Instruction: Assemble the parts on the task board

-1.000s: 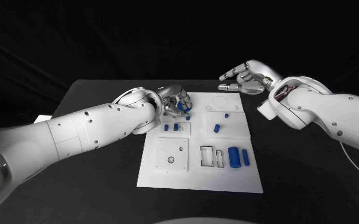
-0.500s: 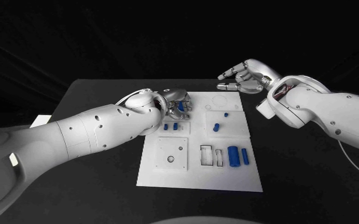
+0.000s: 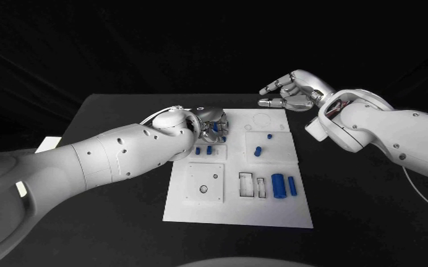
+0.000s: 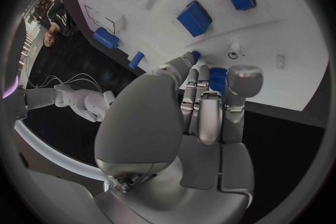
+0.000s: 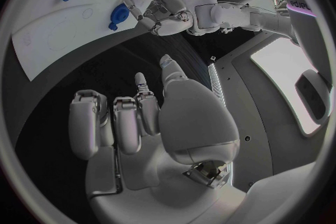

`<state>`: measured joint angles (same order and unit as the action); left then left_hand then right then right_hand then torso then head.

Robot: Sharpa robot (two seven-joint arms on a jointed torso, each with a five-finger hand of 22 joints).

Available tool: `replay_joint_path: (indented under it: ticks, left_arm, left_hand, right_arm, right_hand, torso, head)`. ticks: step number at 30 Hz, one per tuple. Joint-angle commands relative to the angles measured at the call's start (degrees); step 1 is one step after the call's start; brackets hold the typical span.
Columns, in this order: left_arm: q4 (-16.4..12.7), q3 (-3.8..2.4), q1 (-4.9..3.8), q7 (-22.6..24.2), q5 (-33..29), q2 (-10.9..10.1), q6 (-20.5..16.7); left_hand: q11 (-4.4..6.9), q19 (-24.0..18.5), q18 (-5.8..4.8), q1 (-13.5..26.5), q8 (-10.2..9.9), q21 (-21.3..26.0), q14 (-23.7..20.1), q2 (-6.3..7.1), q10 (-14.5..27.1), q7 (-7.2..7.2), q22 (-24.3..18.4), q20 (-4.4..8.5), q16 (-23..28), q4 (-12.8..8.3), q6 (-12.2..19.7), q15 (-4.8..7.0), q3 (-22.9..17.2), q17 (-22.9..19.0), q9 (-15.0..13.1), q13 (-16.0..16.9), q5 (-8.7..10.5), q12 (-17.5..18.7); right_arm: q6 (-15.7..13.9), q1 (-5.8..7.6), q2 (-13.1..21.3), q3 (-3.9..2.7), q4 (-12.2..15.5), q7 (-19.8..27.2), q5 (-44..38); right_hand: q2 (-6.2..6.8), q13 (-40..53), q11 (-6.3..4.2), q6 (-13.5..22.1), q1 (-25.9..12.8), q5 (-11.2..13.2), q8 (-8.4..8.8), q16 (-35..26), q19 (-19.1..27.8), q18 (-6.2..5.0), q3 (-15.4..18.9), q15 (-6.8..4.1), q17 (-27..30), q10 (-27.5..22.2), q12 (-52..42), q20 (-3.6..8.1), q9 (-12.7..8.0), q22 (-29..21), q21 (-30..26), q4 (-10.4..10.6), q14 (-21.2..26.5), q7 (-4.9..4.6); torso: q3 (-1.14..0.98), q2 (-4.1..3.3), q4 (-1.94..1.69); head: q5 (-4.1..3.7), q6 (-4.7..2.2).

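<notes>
Left robot hand (image 4: 203, 106) apparently pinching a blue part (image 4: 218, 79) over the task board (image 3: 268, 211); right robot hand (image 3: 292, 91) curled, empty.

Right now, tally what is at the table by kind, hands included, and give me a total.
Loose blue parts on the board, clear of the hands: 6
Blue part between the left hand's fingers: 1
Task board: 1
Hands, left and right hand: 2
Total: 10
</notes>
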<state>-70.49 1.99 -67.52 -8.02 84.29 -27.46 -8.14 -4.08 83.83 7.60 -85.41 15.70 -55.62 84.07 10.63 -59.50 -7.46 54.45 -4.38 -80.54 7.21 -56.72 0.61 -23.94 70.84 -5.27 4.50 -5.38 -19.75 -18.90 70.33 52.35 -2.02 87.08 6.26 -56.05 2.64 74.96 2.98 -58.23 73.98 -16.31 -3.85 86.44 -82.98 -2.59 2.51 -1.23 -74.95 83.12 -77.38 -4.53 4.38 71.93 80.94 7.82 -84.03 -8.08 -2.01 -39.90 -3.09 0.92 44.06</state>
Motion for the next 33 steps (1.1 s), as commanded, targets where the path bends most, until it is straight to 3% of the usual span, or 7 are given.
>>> replay_joint_path:
  ticks: [1, 15, 27, 33]
  left_arm:
    - [0.1, -0.02, 0.06, -0.7, 1.1, 0.3, 2.0]
    - [0.6, -0.02, 0.24, -1.4, 1.7, 1.0, 3.5]
    - [0.9, -0.02, 0.62, -2.5, 1.7, 1.4, 4.4]
    - [1.0, -0.01, 0.65, -2.9, 1.7, 1.4, 5.0]
  left_hand:
    - [0.04, 0.9, -0.47, 0.2, -0.6, -0.4, 2.4, -0.29, -0.9, 0.00, 0.1, 0.08, -0.1, -0.2, -0.7, 0.47, -0.9, -0.1, 0.2, -0.3, 0.33, 0.6]
    - [0.17, 0.9, -0.51, 1.2, -1.3, -0.7, 2.4, 0.09, -2.0, 0.08, 0.5, 0.19, -0.2, -0.6, -1.5, 0.53, -1.8, -0.3, 0.5, -0.7, 0.86, 1.5]
    - [-0.05, 0.8, -0.50, 2.8, -4.2, -0.5, 2.3, 1.17, -1.7, -0.18, 0.5, 0.12, -0.2, -1.2, 0.5, 0.40, -2.4, -0.8, 1.4, -0.9, 1.22, 3.4]
    - [0.06, 0.8, -0.48, 2.9, -4.2, -0.4, 2.3, 0.71, -2.5, -0.12, 0.5, 0.11, -0.2, -1.3, -0.4, 0.47, -2.7, -0.9, 1.3, -0.7, 1.17, 3.4]
  right_arm:
    - [0.9, -0.04, -0.1, 0.00, 0.0, 0.5, -0.3]
    - [1.0, -0.04, -0.2, 0.00, 0.1, 0.5, -0.3]
    - [1.2, -0.04, -0.2, 0.00, 0.1, 0.5, -0.3]
    - [1.3, -0.04, -0.3, 0.00, 0.0, 0.4, -0.3]
  right_hand:
    - [-0.37, 6.5, 0.07, 0.2, 0.1, 0.0, -0.29, -0.3, 0.5, -1.17, 0.2, -0.05, -9.4, -0.2, 0.1, -0.09, 0.1, 0.0, -0.2, -0.1, -4.6, 0.12]
    - [-0.48, 6.6, 0.06, 0.2, 0.3, 0.0, -0.31, -0.2, 0.4, -1.16, 0.2, -0.05, -9.5, -0.1, 0.0, -0.08, 0.1, 0.1, -0.2, -0.2, -4.6, 0.12]
    - [-0.53, 6.7, 0.06, 0.2, 0.4, 0.0, -0.33, -0.2, 0.4, -1.15, 0.2, -0.06, -9.5, -0.1, -0.1, -0.08, 0.1, 0.1, -0.2, -0.2, -4.6, 0.13]
    - [-0.53, 6.7, 0.06, 0.2, 0.4, 0.0, -0.33, -0.2, 0.4, -1.15, 0.2, -0.06, -9.5, -0.1, -0.1, -0.08, 0.1, 0.1, -0.2, -0.2, -4.6, 0.13]
  torso:
    - [-0.03, 0.00, 0.00]
    - [-0.02, 0.00, 0.03]
    - [-0.07, 0.00, -0.06]
    - [-0.03, 0.03, -0.03]
  head:
    - [-0.02, 0.06]
    - [-0.06, 0.12]
    - [-0.19, 0.29]
    - [-0.16, 0.38]
